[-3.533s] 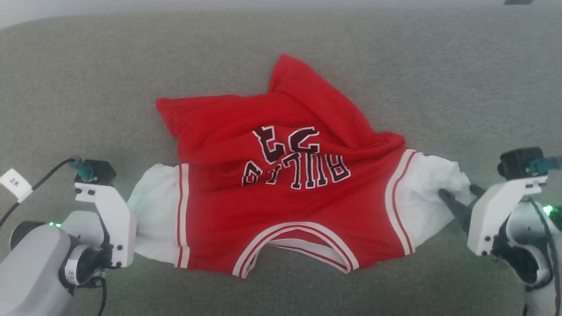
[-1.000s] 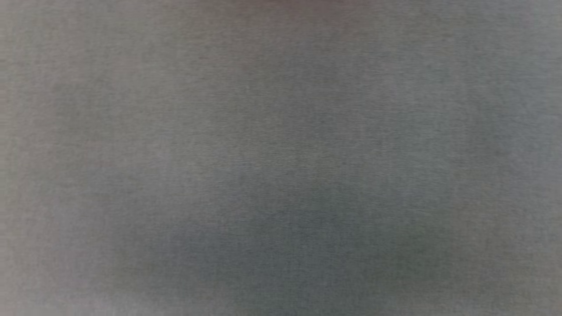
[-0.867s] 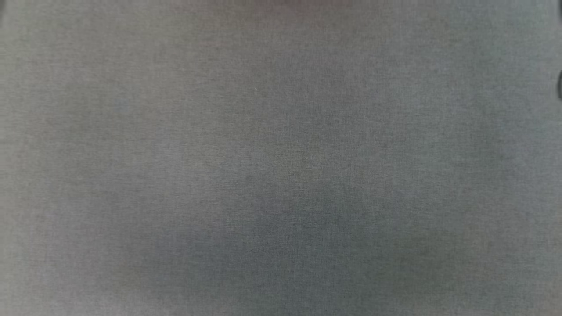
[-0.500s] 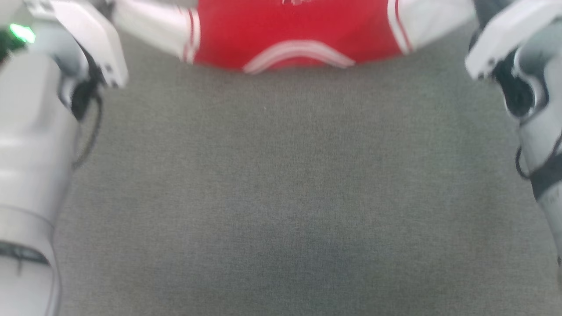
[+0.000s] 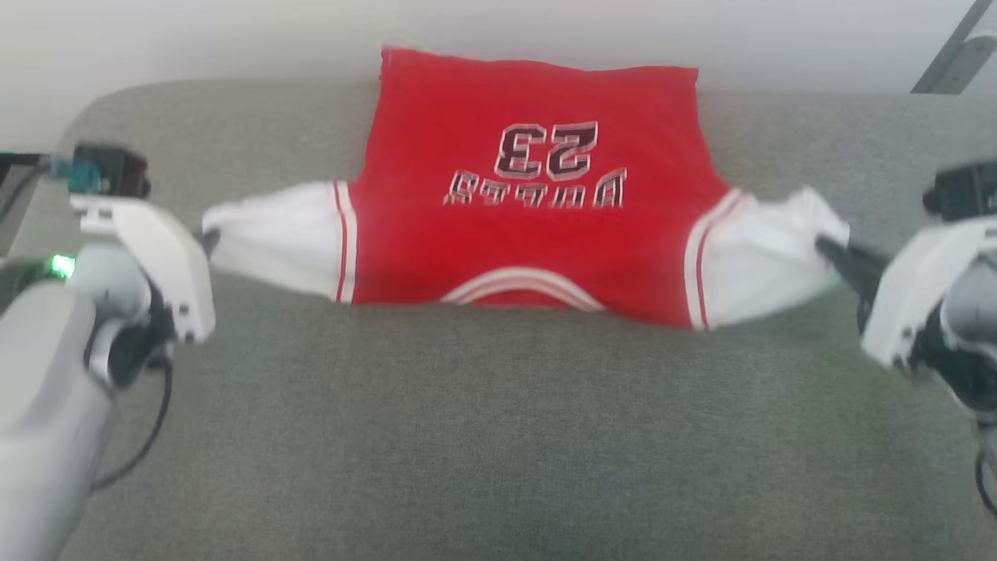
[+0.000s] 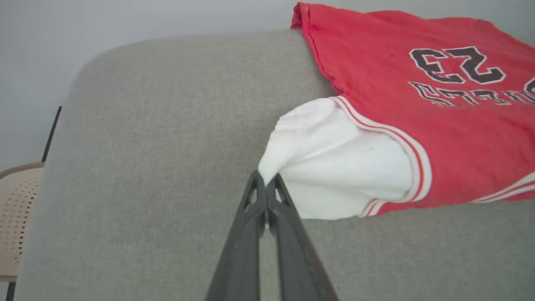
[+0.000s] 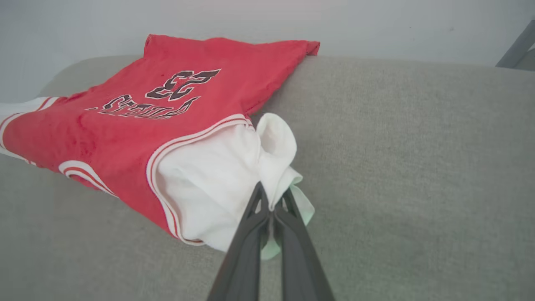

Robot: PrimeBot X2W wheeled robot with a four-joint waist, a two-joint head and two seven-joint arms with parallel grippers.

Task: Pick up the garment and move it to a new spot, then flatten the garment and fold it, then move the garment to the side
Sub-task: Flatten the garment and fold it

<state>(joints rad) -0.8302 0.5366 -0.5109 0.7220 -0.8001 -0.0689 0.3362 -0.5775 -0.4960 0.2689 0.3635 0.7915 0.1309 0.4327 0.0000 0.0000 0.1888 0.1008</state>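
Observation:
The garment (image 5: 530, 234), a red jersey T-shirt with white sleeves and a dark "23", is held up by its sleeves, number-side up, over the far part of the grey table (image 5: 498, 436). Its hem reaches the table's far edge. My left gripper (image 6: 266, 184) is shut on the tip of one white sleeve (image 6: 334, 167). On the other side my right gripper (image 7: 271, 200) is shut on the bunched end of the second white sleeve (image 7: 217, 175). In the head view the left gripper (image 5: 209, 243) and the right gripper (image 5: 827, 251) stand at the shirt's two sides, pulling the sleeves outward.
The grey cloth-covered table has rounded far corners, with a pale wall (image 5: 234, 39) behind it. A beige perforated chair (image 6: 16, 217) stands off the table's left side. A grey metal bar (image 5: 954, 51) slants at the far right.
The head camera has swung up from the bare table to the shirt. Compared with the earliest frame, the garment is now held up farther back and stretched out flat, both grippers holding the sleeves.

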